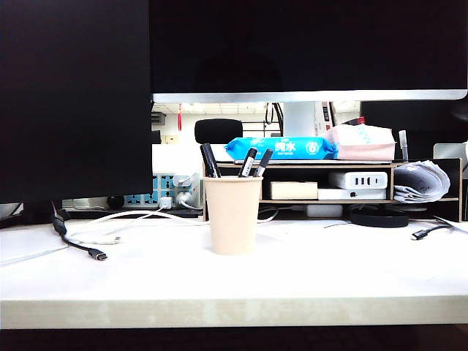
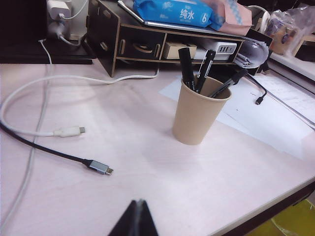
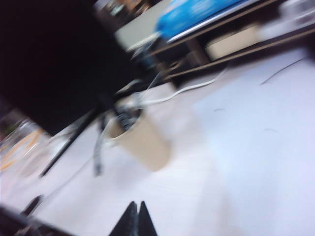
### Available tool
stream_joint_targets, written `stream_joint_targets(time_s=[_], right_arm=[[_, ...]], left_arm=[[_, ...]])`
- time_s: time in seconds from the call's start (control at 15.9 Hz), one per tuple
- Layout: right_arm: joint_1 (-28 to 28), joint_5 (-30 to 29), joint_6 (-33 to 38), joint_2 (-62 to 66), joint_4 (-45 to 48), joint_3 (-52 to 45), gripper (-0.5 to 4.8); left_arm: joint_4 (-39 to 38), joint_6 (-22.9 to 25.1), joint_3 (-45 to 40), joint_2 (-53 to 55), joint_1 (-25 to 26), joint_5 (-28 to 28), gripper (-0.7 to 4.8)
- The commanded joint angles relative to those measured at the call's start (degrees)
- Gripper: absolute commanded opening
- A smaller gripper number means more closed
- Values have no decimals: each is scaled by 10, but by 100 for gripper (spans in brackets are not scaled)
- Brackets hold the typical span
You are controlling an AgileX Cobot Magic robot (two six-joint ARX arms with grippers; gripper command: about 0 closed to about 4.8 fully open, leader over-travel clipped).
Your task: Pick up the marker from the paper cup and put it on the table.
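Left claw (image 2: pixel 138 209) pressed together, right claw (image 3: pixel 137 211) too, both cut off at frame edge above the surface (image 1: pixel 329 270). Marker (image 1: pixel 210 159) half-hidden in paper cup (image 1: pixel 232 213); right wrist view blurred.

— What sort of place is this?

— An office desk. A wide white table (image 1: pixel 351 285) carries a large dark monitor (image 1: pixel 307 47) with a silver lower edge, and a small wooden shelf riser (image 1: pixel 431 164) behind a paper cup (image 1: pixel 232 214) of marker pens.

— Anything else pointing that way?

— A multi-port charger (image 1: pixel 357 180) in the riser, a blue pack of wet wipes (image 1: pixel 281 148) and a tissue pack (image 1: pixel 363 142) on top, a black USB-C cable (image 2: pixel 59 155) and a white one (image 2: pixel 69 131) lying loose, a power strip (image 1: pixel 157 199), and a black office chair (image 1: pixel 219 130) in the bright room beyond.
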Motion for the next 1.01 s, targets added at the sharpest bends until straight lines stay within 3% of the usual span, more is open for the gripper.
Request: stream_joint_targets(time_s=[0.06, 0.25, 0.5, 0.57, 0.76, 0.82, 1.01], right_arm=[[112, 99, -91, 154, 93, 68, -6], [226, 151, -235, 449, 137, 233, -5], [233, 130, -257, 699, 136, 436, 13], [233, 93, -269, 760, 125, 499, 82], [243, 86, -304, 833, 67, 598, 103], [244, 86, -313, 843, 57, 614, 135], [250, 86, -325, 849, 51, 621, 150]], left_arm=[[-5, -2, 0, 0, 0, 5, -5], [-4, -2, 0, 0, 0, 6, -5], [-5, -2, 0, 0, 1, 9, -5], [-4, -2, 0, 0, 0, 16, -5], [-5, -2, 0, 0, 0, 15, -5], [-5, -2, 0, 0, 0, 16, -5], [-5, -2, 0, 0, 0, 18, -5]])
